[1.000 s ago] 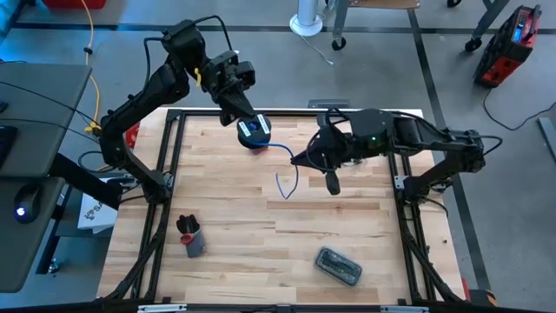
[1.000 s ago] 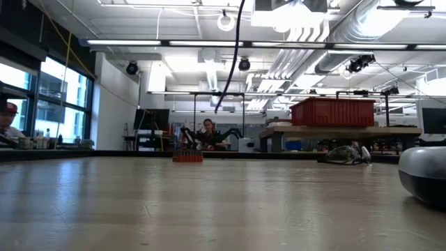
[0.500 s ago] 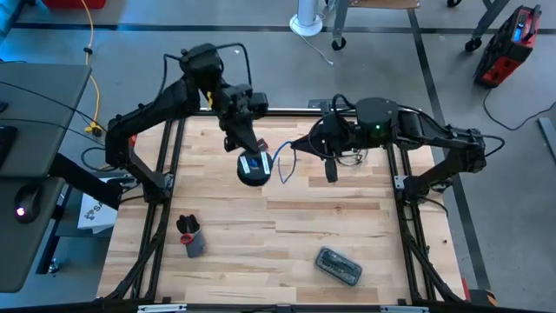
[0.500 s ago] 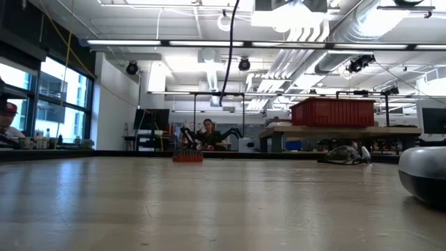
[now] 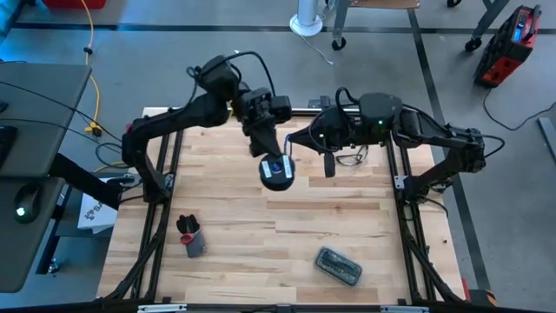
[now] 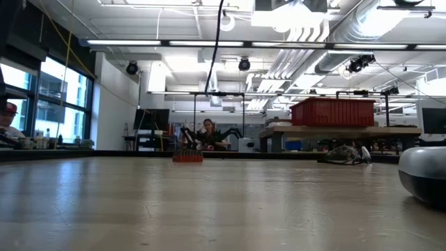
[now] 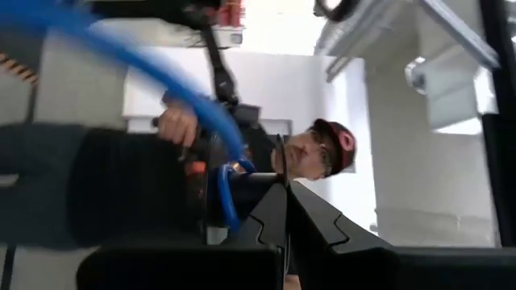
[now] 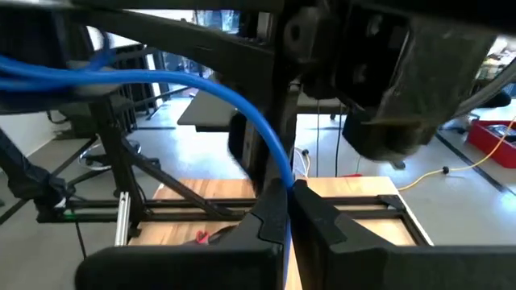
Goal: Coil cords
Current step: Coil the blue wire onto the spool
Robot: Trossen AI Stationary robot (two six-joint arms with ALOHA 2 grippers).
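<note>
The small round black reel (image 5: 276,171), with a blue-white patch on top, hangs at my left gripper (image 5: 271,156) above the middle of the table. It shows as a dark bulk in the left wrist view (image 7: 113,189). The thin blue cord (image 5: 287,148) runs a short way from the reel to my right gripper (image 5: 300,142), which is shut on it just to the right of the reel and farther back. In the right wrist view the cord (image 8: 201,84) arcs away from the shut fingers. My left gripper is shut at the reel's far edge (image 5: 272,162), coming about level from the far left. The gripper itself hides which part it has. The reel is lifted clear of the table, its flat face up. My right gripper pinches the blue cord (image 8: 285,184) between its two fingers, a single strand. The fingers come about level from the table's right. The cord leads off toward the reel, clear of the table.
A grey case (image 5: 338,266) lies near the front right and shows at the low view's right edge (image 6: 425,174). A black-and-red thing with a grey cylinder (image 5: 188,235) lies at the front left. Thin dark frames (image 5: 352,158) lie under my right arm.
My left gripper has carried the reel toward the table's right and near edges, to the table's middle. My right gripper has drawn back toward the far edge with the cord. The cord's loose loop, which hung above the table, has been shortened.
</note>
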